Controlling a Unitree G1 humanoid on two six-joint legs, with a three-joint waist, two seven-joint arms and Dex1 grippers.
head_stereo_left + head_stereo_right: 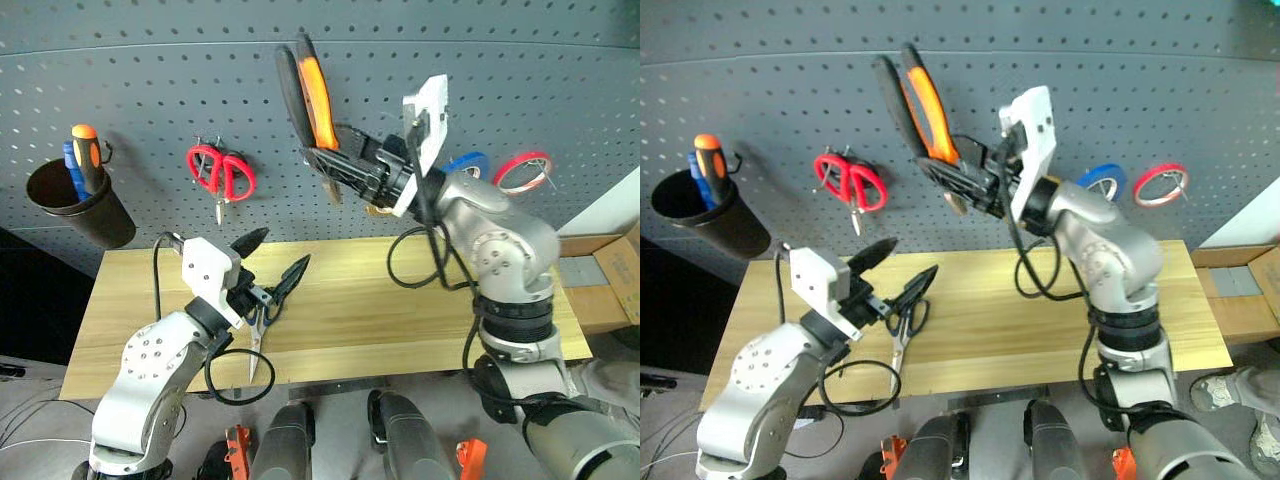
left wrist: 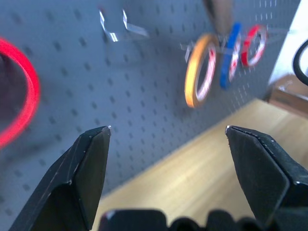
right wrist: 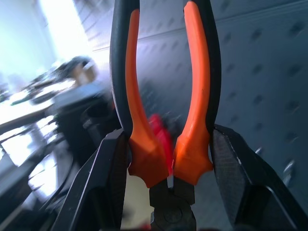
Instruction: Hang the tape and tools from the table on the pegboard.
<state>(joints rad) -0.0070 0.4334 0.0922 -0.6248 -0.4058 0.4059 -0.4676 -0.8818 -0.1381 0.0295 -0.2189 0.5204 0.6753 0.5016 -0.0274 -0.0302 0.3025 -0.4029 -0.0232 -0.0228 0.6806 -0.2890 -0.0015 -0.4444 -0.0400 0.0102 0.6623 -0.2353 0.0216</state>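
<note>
Upper centre of frame, right gripper (image 3: 168, 168) fingers pinching pliers (image 1: 308, 92) low at handle base, could swivel/miss pegboard (image 1: 150, 90) hook; left gripper (image 2: 166, 139) fingers spread, empty.

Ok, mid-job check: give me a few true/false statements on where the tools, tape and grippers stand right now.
1. The right gripper is shut on the pliers. True.
2. The left gripper holds the dark scissors. False: it is open and holds nothing; those scissors lie on the table.
3. The yellow tape hangs on the pegboard. True.
4. The red scissors lie on the table. False: they hang on the pegboard.
5. The pliers are hung on a hook. False: they are held up in front of the board.
</note>
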